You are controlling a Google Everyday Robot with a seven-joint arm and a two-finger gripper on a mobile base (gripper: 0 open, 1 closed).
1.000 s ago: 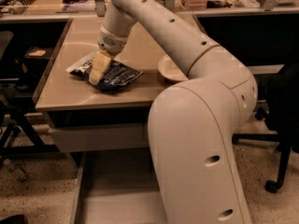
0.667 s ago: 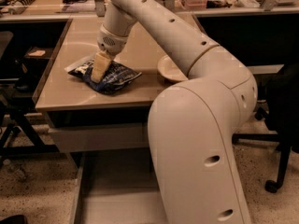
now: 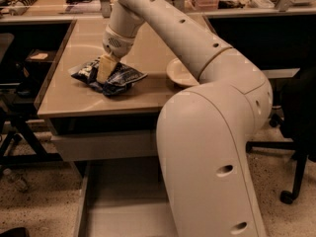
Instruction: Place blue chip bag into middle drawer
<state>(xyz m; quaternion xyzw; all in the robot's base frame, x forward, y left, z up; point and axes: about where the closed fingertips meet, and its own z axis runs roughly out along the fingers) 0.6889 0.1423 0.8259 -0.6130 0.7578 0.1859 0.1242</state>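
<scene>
The blue chip bag (image 3: 122,78) lies crumpled on the tan desk top (image 3: 74,100), near its front left. My gripper (image 3: 105,70) comes down from above onto the bag's left half, with its pale fingers (image 3: 106,67) shut on the foil. The bag still touches the desk. The middle drawer (image 3: 123,206) stands pulled out below the desk front, its flat grey floor bare where it shows. My arm's big white body hides the drawer's right part.
A white round bowl (image 3: 178,73) sits on the desk to the right of the bag. A closed grey drawer front (image 3: 103,144) is just under the desk top. Chair legs (image 3: 289,181) stand at right, dark frames at left, cluttered desks behind.
The gripper has closed on the bag, and the bag has bunched up a little under it.
</scene>
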